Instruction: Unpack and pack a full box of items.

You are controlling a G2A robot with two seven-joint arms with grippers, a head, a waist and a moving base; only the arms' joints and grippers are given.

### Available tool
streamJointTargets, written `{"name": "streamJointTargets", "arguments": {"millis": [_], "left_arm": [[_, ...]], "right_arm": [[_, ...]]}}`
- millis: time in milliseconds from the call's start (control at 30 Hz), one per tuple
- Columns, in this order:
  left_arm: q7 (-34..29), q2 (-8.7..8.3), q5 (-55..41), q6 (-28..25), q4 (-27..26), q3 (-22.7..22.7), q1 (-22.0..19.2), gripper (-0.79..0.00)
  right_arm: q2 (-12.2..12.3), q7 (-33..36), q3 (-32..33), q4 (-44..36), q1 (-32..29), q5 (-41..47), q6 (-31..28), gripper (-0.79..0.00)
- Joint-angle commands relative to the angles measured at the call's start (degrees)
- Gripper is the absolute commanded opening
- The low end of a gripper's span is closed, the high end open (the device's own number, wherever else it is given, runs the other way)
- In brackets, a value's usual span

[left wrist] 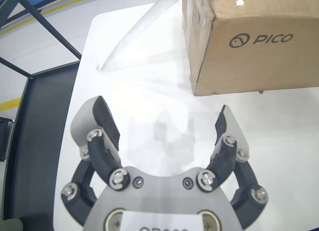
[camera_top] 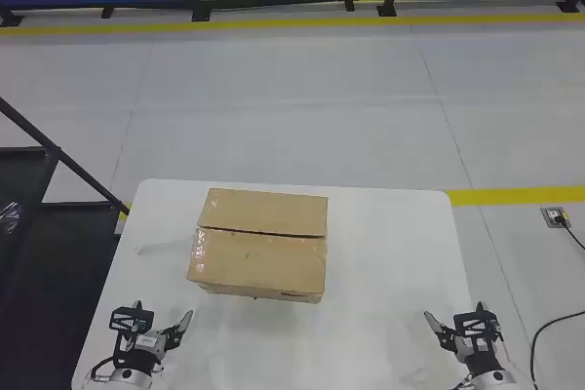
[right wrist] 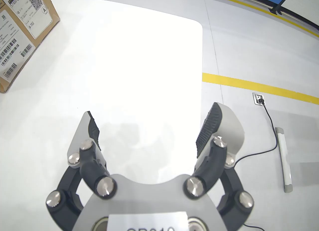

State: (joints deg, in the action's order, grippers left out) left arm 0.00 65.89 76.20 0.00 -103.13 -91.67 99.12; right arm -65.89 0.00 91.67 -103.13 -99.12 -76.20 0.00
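A white table (camera_top: 390, 273) stands on a pale grey floor, seen from above. At the far left, beside the table, sits a dark, black-framed bin (camera_top: 19, 253), with a black diagonal bar running over it.

At the near left corner of the table, the left gripper (camera_top: 156, 327) hovers just above the surface. Its own wrist view shows the left gripper (left wrist: 162, 107) spread wide, its ribbed black pads (left wrist: 107, 122) well apart and nothing between them, only bare table (left wrist: 149, 92) below.

Ahead of it, about mid-table and a little left of centre, stands the brown cardboard box (camera_top: 263, 244). Its top flaps are closed, with a seam across the lid. A loose strip of clear tape (left wrist: 139, 30) stretches from the upper left corner of the box (left wrist: 254, 30) down to the tabletop. The end of the box (right wrist: 17, 30) facing the right arm carries white barcode labels.

At the near right corner, the right gripper (camera_top: 463, 327) hovers over the table's edge. From its wrist, the right gripper (right wrist: 152, 112) is also wide open and holds nothing, well apart from the box, with bare table (right wrist: 137, 55) under it.

Further right, on the floor, a yellow line (camera_top: 526, 195) runs past the table. Near it lie a floor socket (right wrist: 259, 98) with a black cable (right wrist: 271, 127) plugged in and a white bar (right wrist: 284, 157).
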Motion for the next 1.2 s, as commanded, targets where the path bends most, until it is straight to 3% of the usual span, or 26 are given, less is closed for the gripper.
{"name": "streamJointTargets", "arguments": {"millis": [0, 200, 300, 433, 667, 833, 1167], "left_arm": [[0.0, 0.0, 0.0, 0.0, 0.0, 0.0, 0.0, 0.0], [0.0, 0.0, 0.0, 0.0, 0.0, 0.0, 0.0, 0.0], [3.0, 0.1, -2.1, -0.7, 0.1, -0.9, -0.2, 0.0], [7.4, 0.25, -4.6, -0.7, 0.3, -2.7, -1.1, 0.0], [11.4, 0.13, -9.8, -5.4, -0.3, -7.3, -2.1, 0.0], [11.6, 0.07, -12.7, -7.9, -0.7, -9.5, -2.0, 0.0], [11.6, 0.07, -12.7, -7.9, -0.7, -9.5, -2.0, 0.0]], "right_arm": [[0.0, 0.0, 0.0, 0.0, 0.0, 0.0, 0.0, -0.001], [0.0, -0.2, -0.1, -0.7, 0.3, 0.4, -0.7, 0.0], [0.0, 0.1, -0.3, -3.7, 0.3, 0.7, -3.1, 0.0], [-0.2, 3.0, -1.8, -7.9, 1.7, 3.9, -6.0, 0.0], [-0.7, 9.9, -7.0, -10.0, 8.2, 6.4, -7.9, 0.0], [-1.1, 14.9, -11.4, -11.4, 12.5, 6.7, -7.2, 0.0], [-1.1, 15.2, -11.6, -11.6, 12.7, 6.0, -7.0, 0.0]]}}
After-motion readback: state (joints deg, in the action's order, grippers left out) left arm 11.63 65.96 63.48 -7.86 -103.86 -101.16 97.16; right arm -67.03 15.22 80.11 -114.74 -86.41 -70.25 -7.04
